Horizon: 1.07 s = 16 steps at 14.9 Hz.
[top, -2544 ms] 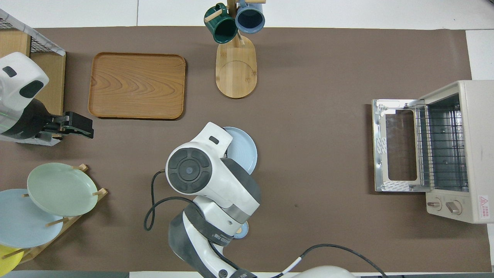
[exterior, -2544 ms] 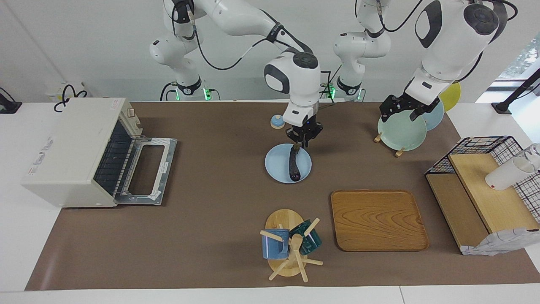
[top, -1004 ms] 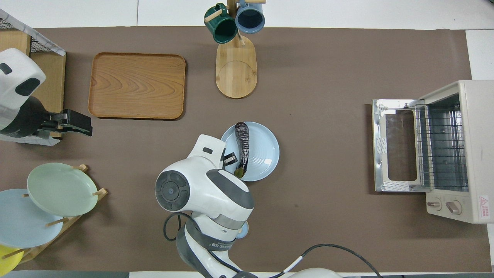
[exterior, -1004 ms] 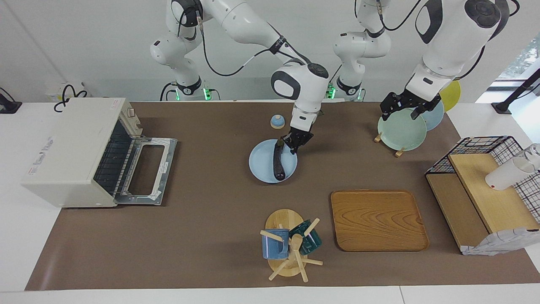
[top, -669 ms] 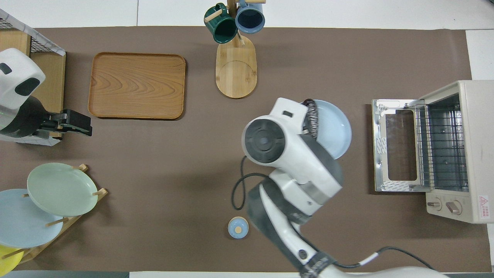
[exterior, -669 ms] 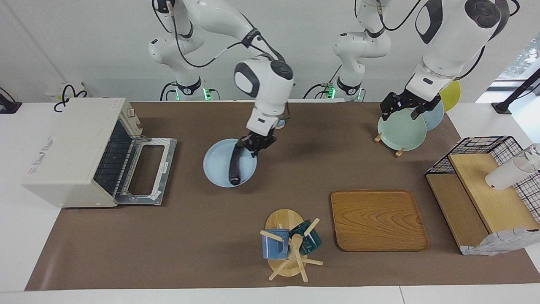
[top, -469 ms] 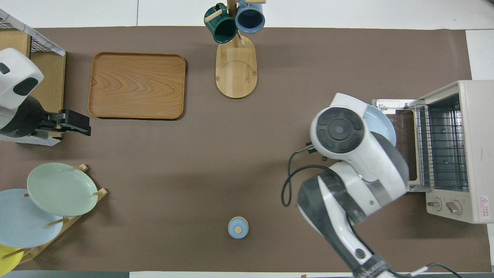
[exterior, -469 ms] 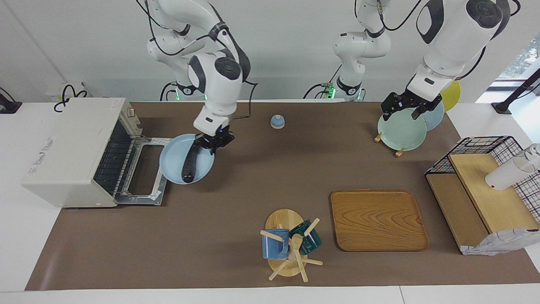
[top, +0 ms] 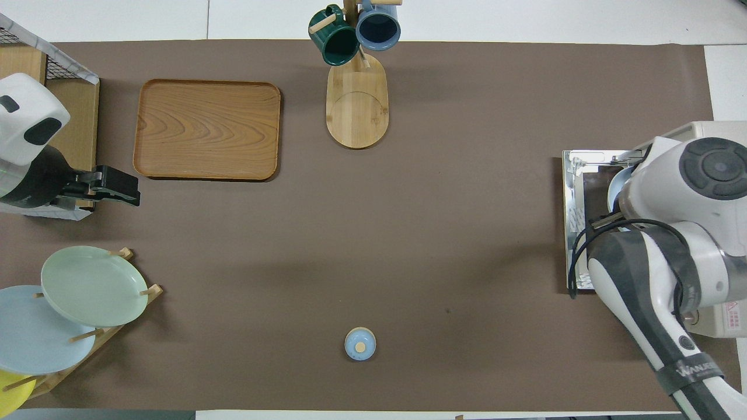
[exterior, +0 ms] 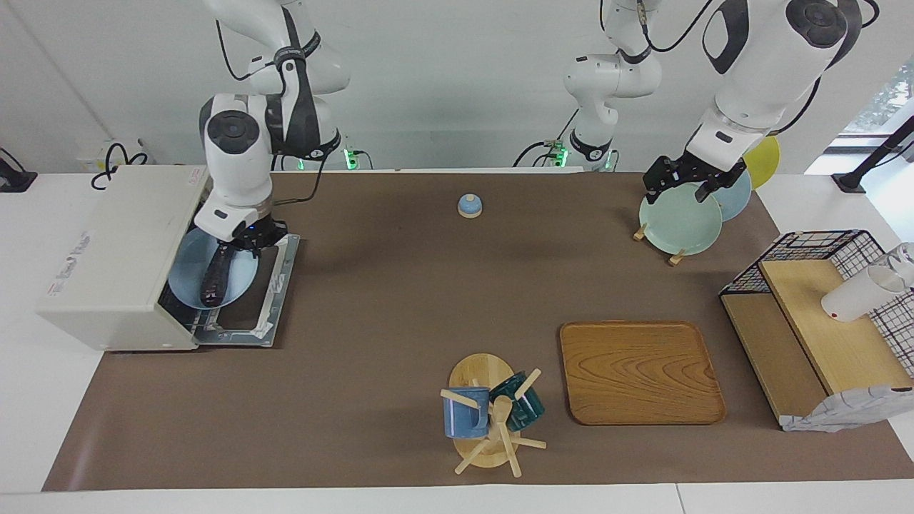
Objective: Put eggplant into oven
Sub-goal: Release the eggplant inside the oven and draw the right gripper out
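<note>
Carried across from mid-table, plate [exterior: 187, 275] with eggplant [exterior: 214, 276] clamped in right gripper [exterior: 246, 241], halfway into oven [exterior: 118, 253] over open door, nearly delivered; left gripper [exterior: 684, 182] spread, waiting over dish rack.

Robotics lab staged as a kitchen, two white arms mounted at a plain white wall, brown mat [exterior: 400, 300] laid over a white table, toaster oven [exterior: 114, 257], mug tree [exterior: 485, 417], plate rack [exterior: 675, 221] set out as props

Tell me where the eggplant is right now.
The eggplant lies on the light blue plate, which the right hand holds over the oven's open door at the right arm's end of the table.
</note>
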Tool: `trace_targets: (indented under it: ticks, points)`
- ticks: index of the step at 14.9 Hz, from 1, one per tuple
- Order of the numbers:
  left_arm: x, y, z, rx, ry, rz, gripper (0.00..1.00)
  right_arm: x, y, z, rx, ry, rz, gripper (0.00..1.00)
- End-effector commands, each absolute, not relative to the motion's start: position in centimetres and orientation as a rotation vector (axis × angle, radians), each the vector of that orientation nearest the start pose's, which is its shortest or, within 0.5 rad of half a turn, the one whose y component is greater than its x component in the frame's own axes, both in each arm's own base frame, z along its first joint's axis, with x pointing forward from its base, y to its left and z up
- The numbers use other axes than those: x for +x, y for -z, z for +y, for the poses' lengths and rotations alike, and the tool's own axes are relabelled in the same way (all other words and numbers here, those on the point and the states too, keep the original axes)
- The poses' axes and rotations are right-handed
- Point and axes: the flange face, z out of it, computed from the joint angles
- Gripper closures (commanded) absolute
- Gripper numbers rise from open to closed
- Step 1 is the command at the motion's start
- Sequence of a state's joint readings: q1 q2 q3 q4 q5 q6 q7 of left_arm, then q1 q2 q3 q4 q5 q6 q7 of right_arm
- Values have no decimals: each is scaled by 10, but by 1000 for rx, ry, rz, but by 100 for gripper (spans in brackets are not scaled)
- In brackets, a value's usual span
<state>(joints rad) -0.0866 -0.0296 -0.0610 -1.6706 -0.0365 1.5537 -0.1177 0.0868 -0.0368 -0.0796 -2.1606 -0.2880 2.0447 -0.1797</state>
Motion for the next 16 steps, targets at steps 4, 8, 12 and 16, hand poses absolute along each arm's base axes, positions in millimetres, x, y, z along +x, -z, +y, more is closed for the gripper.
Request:
trace_targets:
  ticks: [4,8,12,16]
  points:
    - [529,-594,-75,-3152,-154,25,0,492,-380,-32,-3314,-117,-571,98]
    - [529,-594,-75,-3152,-154,25,0,498,-385,-29,-3304,-126,-635,67]
    - [529,-594,-75,-3152,-154,25,0,524,-437,32,-3229,-145,-709,60]
    - [529,-594,-75,-3152,-154,25,0,533,-360,56,-3204,18,-479,100]
